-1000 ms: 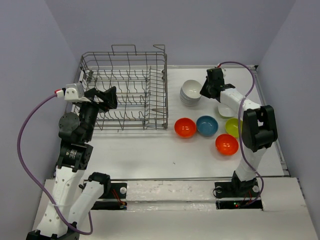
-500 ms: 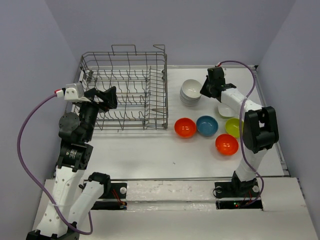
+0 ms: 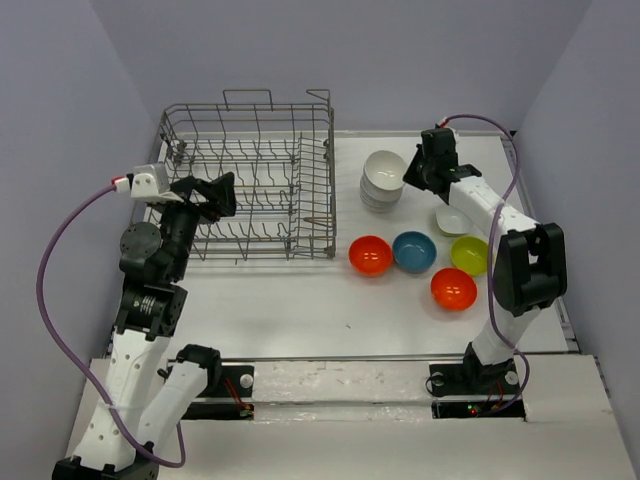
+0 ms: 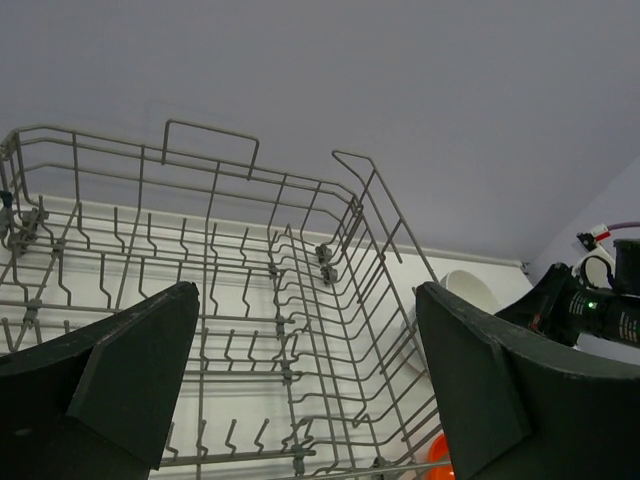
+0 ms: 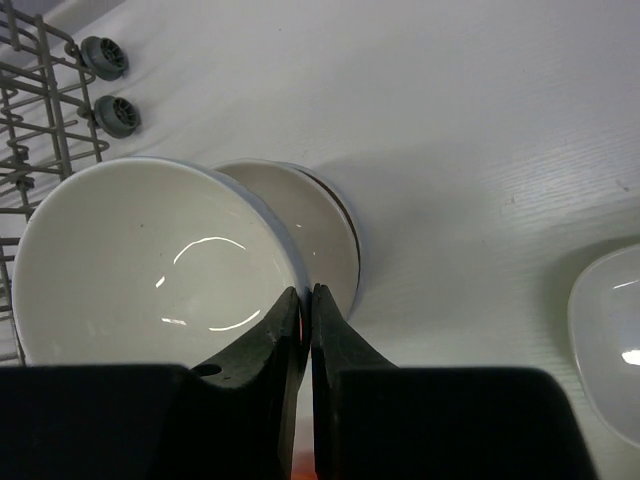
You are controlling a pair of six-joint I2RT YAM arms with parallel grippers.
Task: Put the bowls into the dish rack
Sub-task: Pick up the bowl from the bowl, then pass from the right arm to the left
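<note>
Desk (image 3: 300,310) carries the dish rack (image 3: 250,180) at 11 o'clock. Left end effector (image 3: 222,192) spread wide at the rack's 8 o'clock edge. Right end effector (image 5: 305,295) pinching the rim of the top white bowl (image 5: 150,260), tilted over the white bowl stack (image 3: 380,198) at the rack's 3 o'clock. At the rack's 4 o'clock on the desk: orange-red bowl (image 3: 370,255), blue bowl (image 3: 414,251), yellow-green bowl (image 3: 468,255), second orange-red bowl (image 3: 453,289), single white bowl (image 3: 452,220).
</note>
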